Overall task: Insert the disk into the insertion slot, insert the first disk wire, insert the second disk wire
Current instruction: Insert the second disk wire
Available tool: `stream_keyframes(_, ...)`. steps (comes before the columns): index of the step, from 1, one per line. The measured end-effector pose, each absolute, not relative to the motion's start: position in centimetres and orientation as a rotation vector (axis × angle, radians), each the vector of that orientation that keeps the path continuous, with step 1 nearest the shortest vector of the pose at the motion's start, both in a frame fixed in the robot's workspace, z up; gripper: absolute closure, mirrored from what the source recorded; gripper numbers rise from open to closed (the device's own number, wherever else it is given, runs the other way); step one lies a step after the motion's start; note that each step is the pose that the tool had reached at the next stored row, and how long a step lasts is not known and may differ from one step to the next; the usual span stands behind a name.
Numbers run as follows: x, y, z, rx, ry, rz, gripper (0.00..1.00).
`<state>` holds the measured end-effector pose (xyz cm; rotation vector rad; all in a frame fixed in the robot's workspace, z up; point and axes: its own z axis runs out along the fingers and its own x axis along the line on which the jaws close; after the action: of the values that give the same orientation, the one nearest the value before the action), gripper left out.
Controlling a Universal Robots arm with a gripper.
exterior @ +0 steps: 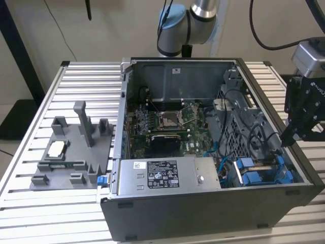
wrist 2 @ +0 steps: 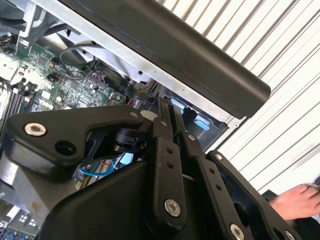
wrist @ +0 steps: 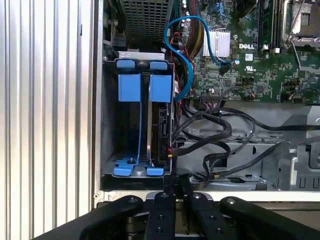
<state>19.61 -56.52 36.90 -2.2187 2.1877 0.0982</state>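
Gripper: gripper (exterior: 285,141) hangs at the exterior view's right, over the case (exterior: 203,213) wall by the slot corner. Fingers (wrist: 164,210) drawn close together, thin gap only, seen in both wrist views (wrist 2: 167,103). Can't tell if anything is pinched between them.
Gripper tip: just over the case rim, near the slot's end, in the first wrist view (wrist: 178,175).
Slot: grey bay w/ blue rails (wrist: 129,90), in the case corner nearest the gripper (exterior: 254,175).
Disk: dark slab (wrist: 162,125) on edge inside the slot, between blue rails, against the side toward the board.
Black wire: black wire (wrist: 210,117) runs from the case floor up to the disk's edge; can't tell if seated.
Blue wire: blue wire (wrist: 187,65) loops from the board (wrist: 260,75) over toward the slot's far end; its end there is hidden.
Case: lies open-side up on the slatted bench (exterior: 86,81); PSU (exterior: 167,175) along the near wall.
Tray: grey tray (exterior: 71,162) w/ upright posts, on the bench at the exterior view's left, apart from the case.
Hand: a person's hand (wrist 2: 295,200) near the bench slats, in the second wrist view.
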Motion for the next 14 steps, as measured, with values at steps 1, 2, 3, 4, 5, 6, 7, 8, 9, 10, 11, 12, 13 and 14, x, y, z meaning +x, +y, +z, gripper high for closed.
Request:
stream_keyframes(1, 19.6, -56.5, 36.9, -2.219, 2.188, 0.098, 0.84)
stream_keyframes(2, 19.6, -56.5, 36.9, -2.218, 2.188, 0.098, 0.84)
stream_keyframes(3, 19.5, -56.5, 36.9, -2.218, 2.188, 0.099, 0.84)
stream_keyframes(4, 19.5, -56.5, 36.9, -2.218, 2.188, 0.098, 0.84)
stream_keyframes(5, 19.3, -56.5, 37.0, -2.219, 2.188, 0.098, 0.84)
stream_keyframes(6, 19.1, -56.5, 37.1, -2.218, 2.188, 0.098, 0.84)
stream_keyframes(7, 18.9, -56.5, 37.2, -2.218, 2.188, 0.098, 0.84)
stream_keyframes(8, 18.5, -56.5, 37.3, -2.218, 2.188, 0.098, 0.84)
stream_keyframes(9, 18.2, -56.5, 37.5, -2.218, 2.188, 0.098, 0.84)
stream_keyframes(10, 17.9, -56.5, 37.6, -2.218, 2.188, 0.098, 0.84)
stream_keyframes(11, 17.6, -56.5, 37.8, -2.217, 2.189, 0.098, 0.84)
stream_keyframes(12, 17.4, -56.5, 38.0, -2.216, 2.190, 0.098, 0.84)
stream_keyframes(13, 17.1, -56.5, 38.2, -2.215, 2.191, 0.098, 0.84)
stream_keyframes(14, 16.9, -56.5, 38.4, -2.214, 2.191, 0.098, 0.84)
